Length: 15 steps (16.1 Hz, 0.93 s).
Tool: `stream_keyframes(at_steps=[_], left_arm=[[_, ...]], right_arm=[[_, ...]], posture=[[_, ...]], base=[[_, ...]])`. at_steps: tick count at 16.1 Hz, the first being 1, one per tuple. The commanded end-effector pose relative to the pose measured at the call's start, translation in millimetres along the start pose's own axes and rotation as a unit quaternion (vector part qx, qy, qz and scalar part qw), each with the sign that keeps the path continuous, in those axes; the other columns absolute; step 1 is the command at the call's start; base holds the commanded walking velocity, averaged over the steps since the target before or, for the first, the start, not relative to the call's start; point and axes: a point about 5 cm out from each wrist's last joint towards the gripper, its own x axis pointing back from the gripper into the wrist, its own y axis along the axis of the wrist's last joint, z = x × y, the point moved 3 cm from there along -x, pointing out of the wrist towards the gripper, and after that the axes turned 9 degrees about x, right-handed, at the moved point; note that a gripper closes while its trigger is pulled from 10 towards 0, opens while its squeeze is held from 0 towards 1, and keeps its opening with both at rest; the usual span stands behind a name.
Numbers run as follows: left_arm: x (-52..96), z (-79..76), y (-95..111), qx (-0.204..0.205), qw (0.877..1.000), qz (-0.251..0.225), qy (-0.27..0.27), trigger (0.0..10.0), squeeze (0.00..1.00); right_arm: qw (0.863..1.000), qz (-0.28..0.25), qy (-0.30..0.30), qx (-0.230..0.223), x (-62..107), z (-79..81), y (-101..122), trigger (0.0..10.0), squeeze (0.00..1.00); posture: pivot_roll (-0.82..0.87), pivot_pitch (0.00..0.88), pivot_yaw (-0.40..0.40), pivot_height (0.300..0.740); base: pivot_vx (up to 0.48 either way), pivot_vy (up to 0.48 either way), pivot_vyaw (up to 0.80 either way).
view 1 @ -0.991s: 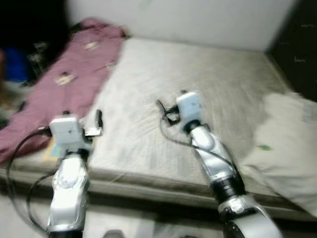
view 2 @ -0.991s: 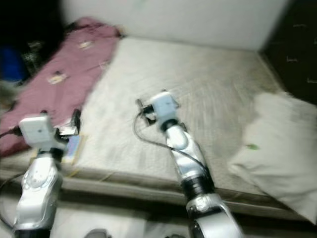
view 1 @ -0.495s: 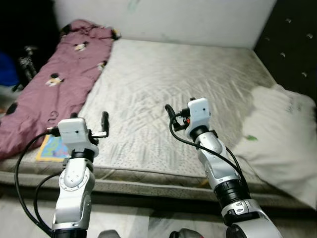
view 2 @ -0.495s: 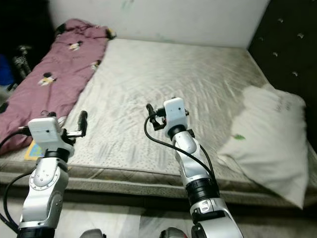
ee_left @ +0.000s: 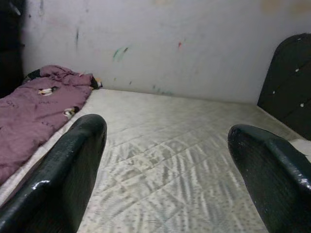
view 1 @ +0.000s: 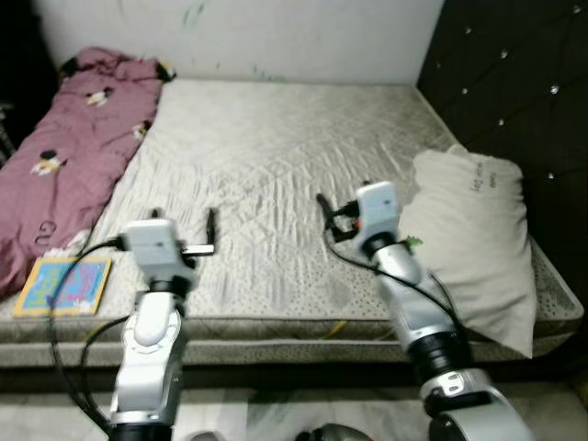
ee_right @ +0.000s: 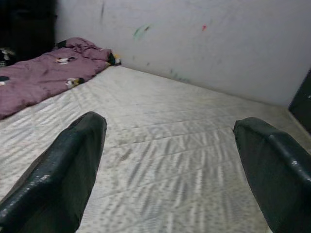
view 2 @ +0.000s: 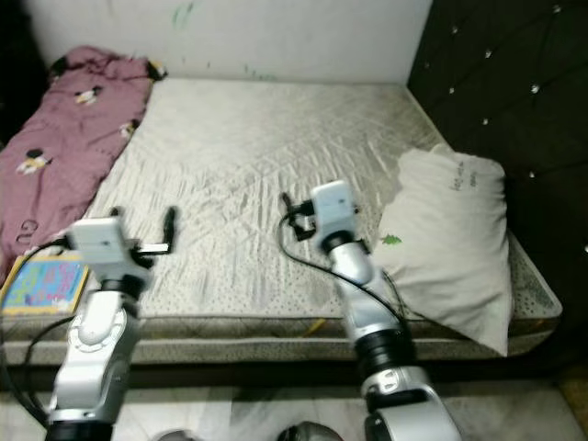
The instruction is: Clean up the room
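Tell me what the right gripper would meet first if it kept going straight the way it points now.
Probably nothing close: the right gripper, fingers open, points low across the bare mattress toward the white wall. Depth is unclear, so it might graze the mattress first.

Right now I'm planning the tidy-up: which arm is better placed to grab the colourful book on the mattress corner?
Left, probably. The book lies at the mattress edge on the robot's left, beside the open left gripper; the right gripper is over the middle, nearer the pillow.

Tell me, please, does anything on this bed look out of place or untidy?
Yes. A maroon blanket lies crumpled along the mattress's left side, a colourful book lies at its near left corner, and the pillow sits slumped, overhanging the near edge.
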Motion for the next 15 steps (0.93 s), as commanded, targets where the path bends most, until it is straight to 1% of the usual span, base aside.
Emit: stream_keyframes(at_steps=[1, 4, 7, 9, 11, 15], left_arm=[[0.3, 5.6, 0.8, -0.005, 1.0, 0.001, 0.007, 10.0, 0.0], [0.2, 5.2, 0.6, -0.003, 1.0, 0.001, 0.007, 10.0, 0.0], [0.8, 6.9, 2.8, 0.005, 1.0, -0.009, 0.01, 10.0, 0.0], [1.6, 2.8, 5.7, 0.004, 1.0, -0.017, -0.009, 10.0, 0.0], [1.8, 1.4, 6.4, 0.006, 1.0, -0.019, -0.015, 10.0, 0.0], [2.8, 1.6, 7.7, 0.007, 1.0, -0.021, -0.021, 10.0, 0.0]], right_arm=[[1.0, -0.013, 0.012, 0.003, -3.7, 5.8, 7.4, 10.0, 0.0], [1.0, -0.016, 0.016, 0.01, -3.7, 7.0, 8.3, 10.0, 0.0], [0.999, -0.019, 0.022, 0.015, -3.8, 9.7, 9.1, 10.0, 0.0], [0.999, -0.02, 0.023, 0.017, -4.0, 10.1, 9.2, 10.0, 0.0], [0.999, -0.021, 0.024, 0.018, -4.2, 10.9, 9.5, 10.0, 0.0], [0.999, -0.022, 0.025, 0.017, -4.6, 12.9, 9.9, 10.0, 0.0]], posture=[[0.11, 0.0, -0.038, 0.74], [0.11, 0.0, -0.04, 0.74], [0.11, 0.0, -0.042, 0.74], [0.11, 0.0, -0.041, 0.74], [0.11, 0.0, -0.041, 0.74], [0.12, 0.0, -0.04, 0.74]], base=[[0.0, -0.341, 0.0], [0.0, -0.339, 0.0], [0.0, 0.0, 0.0], [0.0, 0.0, 0.0], [0.0, 0.0, 0.0], [0.351, 0.0, 0.0]])
